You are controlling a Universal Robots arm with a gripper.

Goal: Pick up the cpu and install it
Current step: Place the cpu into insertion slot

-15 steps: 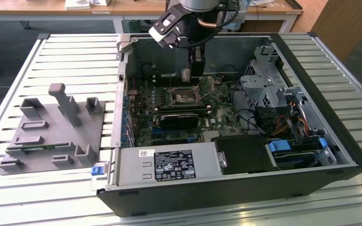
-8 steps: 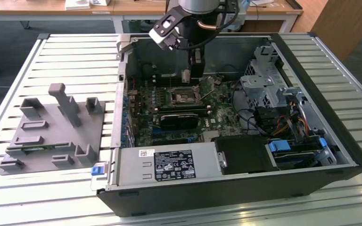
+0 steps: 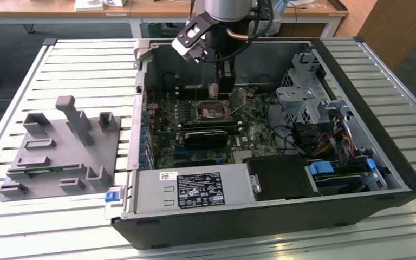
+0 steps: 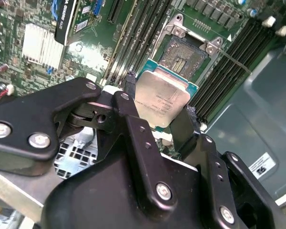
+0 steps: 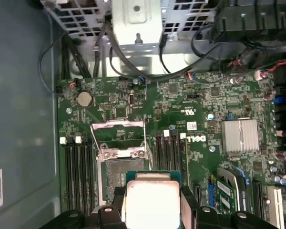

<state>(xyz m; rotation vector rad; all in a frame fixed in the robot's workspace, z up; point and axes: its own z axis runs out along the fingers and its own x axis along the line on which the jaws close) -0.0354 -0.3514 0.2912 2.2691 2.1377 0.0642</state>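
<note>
My gripper (image 4: pixel 158 110) is shut on the cpu (image 4: pixel 162 98), a flat square chip with a silver-grey metal top and a green rim. Both black fingers (image 4: pixel 187 125) press its opposite edges. The cpu (image 5: pixel 152 202) hangs a little above the motherboard, close to the open socket (image 5: pixel 121 167) with its metal frame lifted. In the exterior view the gripper (image 3: pixel 225 92) reaches down into the open computer case, just above the socket (image 3: pixel 212 112).
The computer case (image 3: pixel 266 216) lies open on a slatted table. Memory slots (image 5: pixel 76 171) flank the socket. A drive cage (image 3: pixel 302 97), cables and a power supply (image 3: pixel 193 189) crowd the case. A grey fixture tray (image 3: pixel 56 151) sits at the exterior view's left.
</note>
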